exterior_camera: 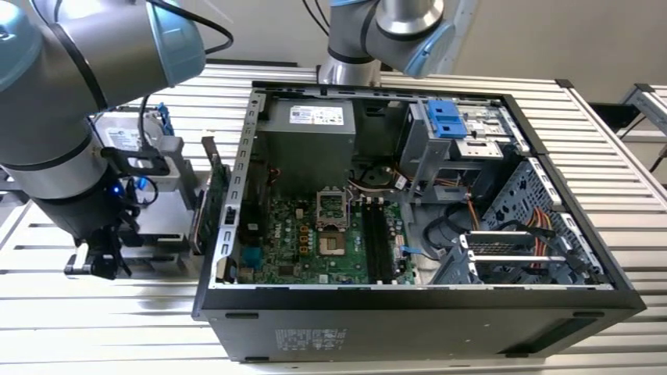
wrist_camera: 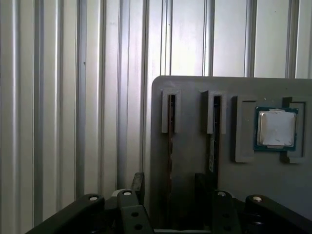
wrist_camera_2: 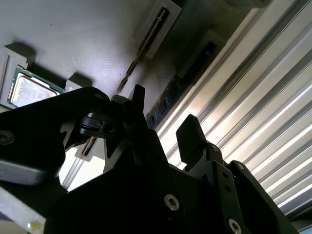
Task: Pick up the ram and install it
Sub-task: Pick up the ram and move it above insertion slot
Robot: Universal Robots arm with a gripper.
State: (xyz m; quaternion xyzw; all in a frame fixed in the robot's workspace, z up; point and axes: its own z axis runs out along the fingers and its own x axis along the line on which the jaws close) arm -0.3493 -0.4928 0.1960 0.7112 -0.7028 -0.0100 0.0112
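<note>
So the arm is parked off to the exterior view's left of the open PC case [exterior_camera: 417,320], with the claw [wrist_camera: 169,181] hanging over the grey holder block [wrist_camera: 190,97] on the slatted tabletop [wrist_camera: 58,97]. The claw is spread wide and has nothing in it. Its fingers [wrist_camera: 138,181] straddle the ram [wrist_camera: 171,141], which stands on its thin edge in a slot of the holder, the slot farther from the processor chip [wrist_camera: 276,127]. Makes sense to me why it's stored like that: on edge, both flat faces are exposed for the pads to close on, and the slot keeps the stick upright in a known spot. A second stick [wrist_camera: 213,141] sits in the neighbouring slot just beside it, and in both wrist views one finger lines up with the gap between the two sticks, so my guess is the spacing is there to let a finger in without bumping the neighbour. There looks to be daylight between the pads and the ram on both sides, though I can't tell how deep the claw sits. So the pick isn't made. The long dark memory slots [exterior_camera: 377,242] on the board inside the case look empty to me.
</note>
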